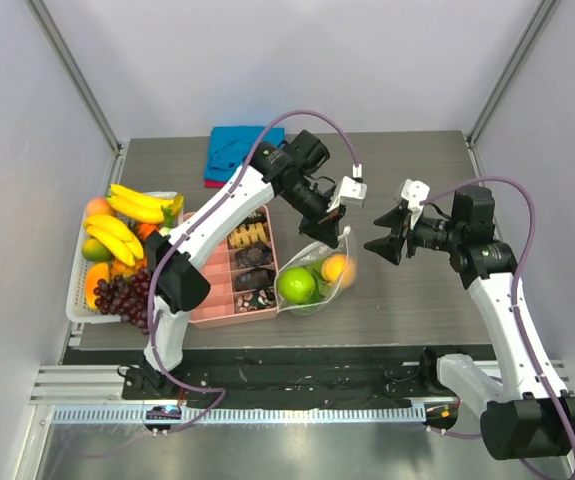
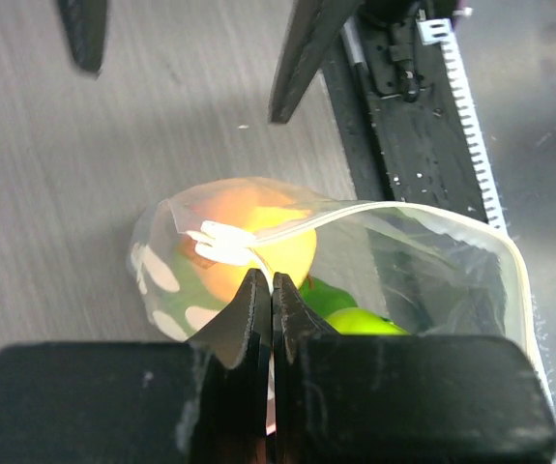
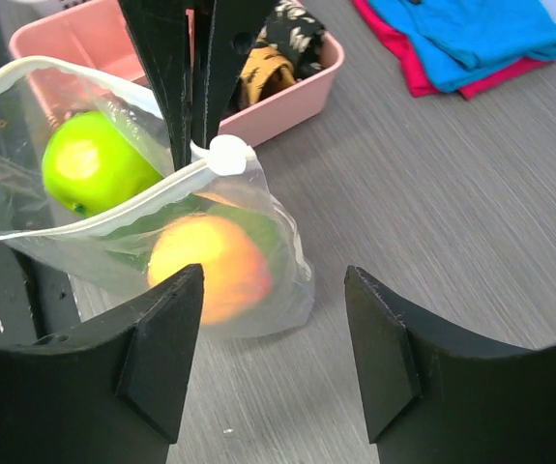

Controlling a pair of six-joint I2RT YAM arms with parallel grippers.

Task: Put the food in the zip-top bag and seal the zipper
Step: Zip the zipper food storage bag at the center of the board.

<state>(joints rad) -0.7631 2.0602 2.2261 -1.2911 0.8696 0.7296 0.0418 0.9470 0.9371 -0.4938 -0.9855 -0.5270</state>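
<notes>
The left gripper (image 2: 272, 280) is clamped tight on the mouth edge of the zip-top bag (image 1: 312, 280), lifting one end of the zipper (image 2: 403, 210) so the mouth stays reachable. The bag sits beside the pink box (image 1: 229, 290) near the middle of the desk (image 1: 417, 300), with a green fruit (image 3: 89, 159) and an orange fruit (image 3: 205, 266) inside. The right gripper (image 1: 382, 235), jaws apart and empty, hovers just off the bag's right side, probably ready to press the strip closed.

Bright even light, wrist foregrounds seemingly soft
</notes>
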